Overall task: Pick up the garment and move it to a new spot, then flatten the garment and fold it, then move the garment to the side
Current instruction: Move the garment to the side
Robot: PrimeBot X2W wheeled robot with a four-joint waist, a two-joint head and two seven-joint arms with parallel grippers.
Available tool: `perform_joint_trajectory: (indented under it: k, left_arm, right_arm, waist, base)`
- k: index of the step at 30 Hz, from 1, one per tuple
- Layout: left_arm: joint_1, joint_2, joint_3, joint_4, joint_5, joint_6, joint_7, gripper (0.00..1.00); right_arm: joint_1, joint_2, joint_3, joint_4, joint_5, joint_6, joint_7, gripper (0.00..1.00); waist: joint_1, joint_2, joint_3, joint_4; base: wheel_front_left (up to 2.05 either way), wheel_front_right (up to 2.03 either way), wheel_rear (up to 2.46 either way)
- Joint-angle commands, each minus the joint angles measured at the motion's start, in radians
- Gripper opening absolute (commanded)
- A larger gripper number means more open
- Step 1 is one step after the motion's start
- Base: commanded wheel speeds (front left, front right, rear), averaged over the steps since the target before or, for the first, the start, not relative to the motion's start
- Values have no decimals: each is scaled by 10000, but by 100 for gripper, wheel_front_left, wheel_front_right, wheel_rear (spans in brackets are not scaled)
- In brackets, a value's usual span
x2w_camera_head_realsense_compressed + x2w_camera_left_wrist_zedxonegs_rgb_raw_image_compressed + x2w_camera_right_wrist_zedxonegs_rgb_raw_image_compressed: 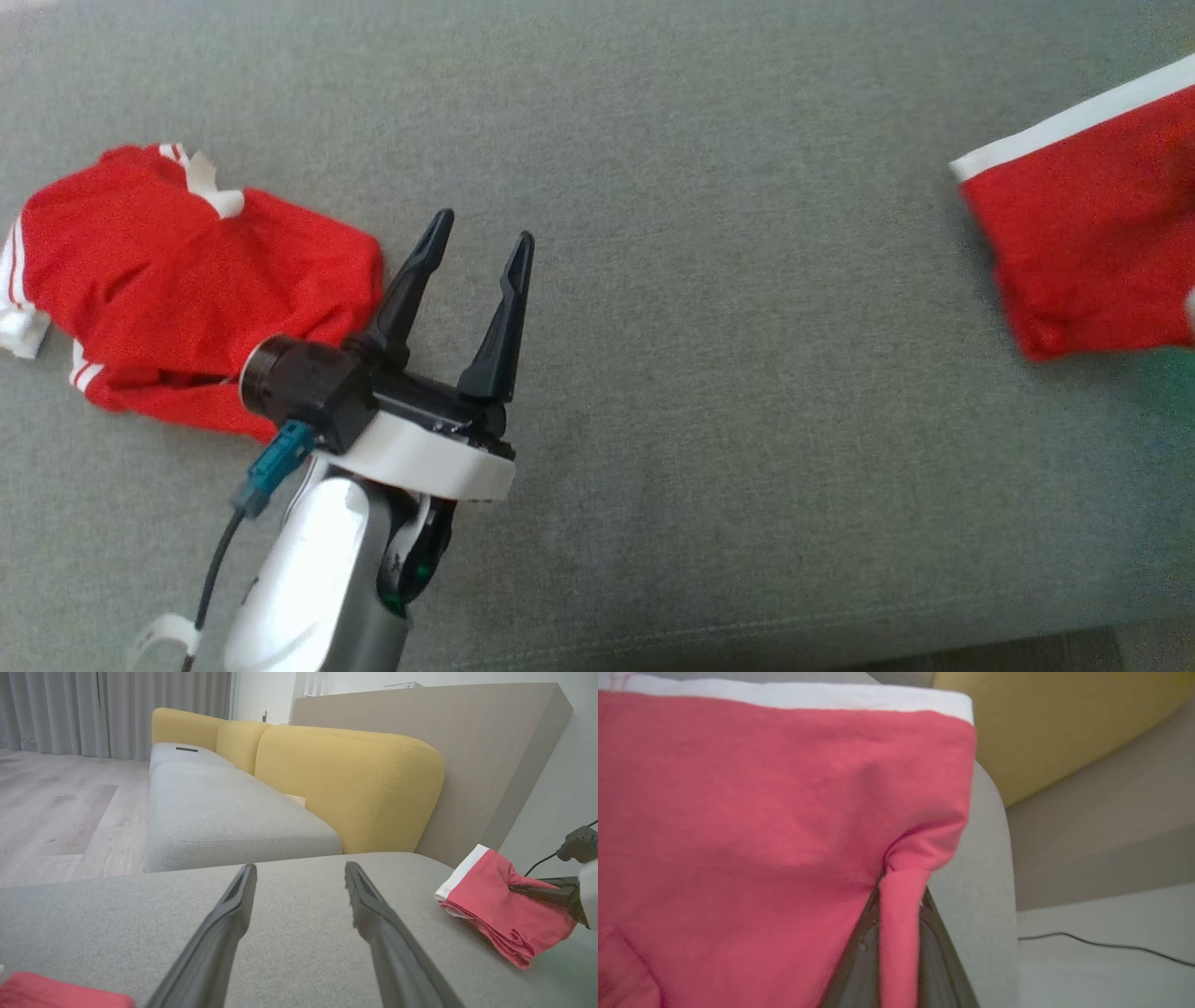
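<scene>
Grey sofa cushion (747, 392), left gripper (484, 229) jaws spread, crumpled red garment (187, 280) just left of it, folded red garment (1092, 252) well right, white waistband (1064, 126) slanting up-right, left wrist view, right gripper (516, 888) pinching that folded garment, right wrist view, red fold clamped between fingers (859, 961)

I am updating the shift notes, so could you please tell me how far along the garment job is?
Partly done, it seems: the folded garment lies in flat layers at the right end of the cushion. In hand: the right pincer is shut on its edge, probably to move it aside. Left: that move and a second, crumpled garment, which lies beside the open left pincer.
</scene>
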Motion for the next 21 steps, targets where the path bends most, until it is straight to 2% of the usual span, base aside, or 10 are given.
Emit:
perform_joint_trajectory:
  k: [1,4,6,12,13,14,21]
  left_arm:
    - [-378,49,266,-402,-52,-48,-51,100]
    - [-494,49,283,-433,-73,-56,-51,100]
    - [-541,49,304,-428,-84,-61,-51,100]
    - [-641,49,333,-369,-81,-86,-51,100]
    - [-664,49,345,-349,-82,-93,-51,100]
    - [-682,49,365,-328,-82,-99,-51,100]
    - [-632,49,480,-214,-107,-115,-51,100]
  right_arm:
    - [-163,-606,-214,-98,23,-9,103,0]
    - [-196,-890,-854,127,61,-9,231,0]
    - [-210,-791,-1404,237,387,-9,171,0]
    - [-204,-693,-2074,245,49,-9,209,1]
    - [-205,-658,-2230,245,-36,-9,208,91]
    - [-197,-567,-2398,260,-48,-9,236,100]
    - [-126,28,-3022,-108,-366,-9,223,100]
  waist:
    - [0,0,274,149]
    - [0,0,496,247]
    - [0,0,591,283]
    - [0,0,721,310]
    - [0,0,719,306]
    - [0,0,704,297]
    - [0,0,387,215]
  base:
    - [0,0,0]
    - [0,0,0]
    - [0,0,0]
    - [0,0,0]
    - [0,0,0]
    - [0,0,0]
    - [0,0,0]
